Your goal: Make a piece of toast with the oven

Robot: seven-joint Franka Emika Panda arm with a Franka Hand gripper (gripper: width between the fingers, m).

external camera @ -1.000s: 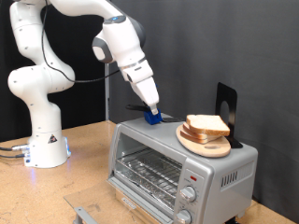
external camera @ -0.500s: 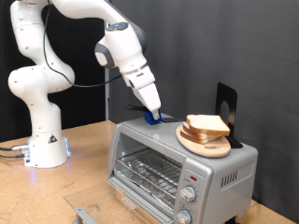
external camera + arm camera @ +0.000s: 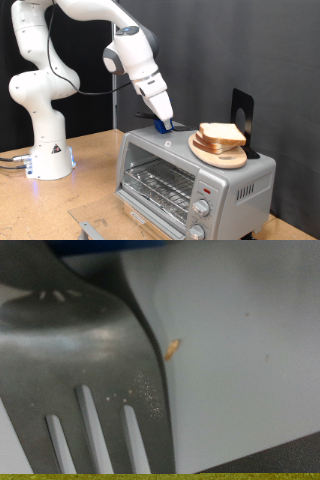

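Silver-grey toaster oven (image 3: 190, 175) stands on wooden table (image 3: 90, 165), glass door open, wire rack visible inside. Gripper (image 3: 165, 122) is lowered onto oven top at rear, at blue object (image 3: 167, 126); finger state cannot be told. Piece of bread (image 3: 222, 133) lies topmost on bread pile on round wooden plate (image 3: 215, 155), on oven top, near gripper. Wrist view: slotted metal spatula (image 3: 85, 370) lies flat on grey oven top, crumb (image 3: 173, 348) just beside its edge.

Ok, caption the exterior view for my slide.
Gripper on the oven top beside a plate of bread.
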